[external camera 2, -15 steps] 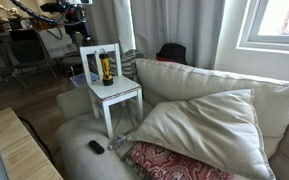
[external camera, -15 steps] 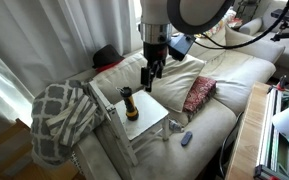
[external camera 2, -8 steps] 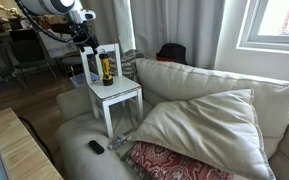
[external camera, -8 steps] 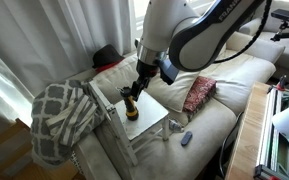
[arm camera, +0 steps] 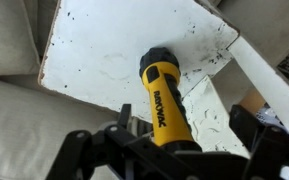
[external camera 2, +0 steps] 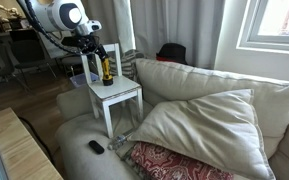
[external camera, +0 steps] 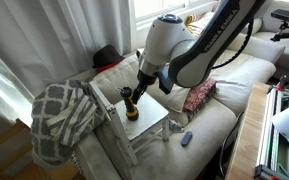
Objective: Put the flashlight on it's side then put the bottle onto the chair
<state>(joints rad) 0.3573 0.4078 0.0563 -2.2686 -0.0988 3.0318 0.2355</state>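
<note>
- The small chair (external camera: 152,118) stands on the seat cushions of a cream sofa (external camera: 224,75); its white seat (arm camera: 104,50) is speckled with dark flecks.
- A grey-and-white checked blanket (external camera: 59,115) is heaped just behind the chair's back.
- A red patterned pillow (external camera: 198,93) lies on the sofa, apart from the chair; it also shows in an exterior view, tucked under a large cream cushion (external camera 2: 199,125).
- A small blue-grey oblong object (external camera: 186,138) lies on the sofa near the chair's front corner.
- A black remote (external camera 2: 96,147) lies on the sofa near the foot of the chair.
- A dark, hat-like thing (external camera 2: 171,52) sits on the sofa back, well away from the chair.
- The flashlight (arm camera: 166,95), yellow with black ends, stands upright on the chair seat, near the backrest (external camera 2: 107,68).
- The fingers (arm camera: 79,150) are spread wide, one on each side of the flashlight, with a gap showing on both sides; they grasp nothing.
- The arm (external camera: 174,50) reaches down over the chair from above the sofa.
</note>
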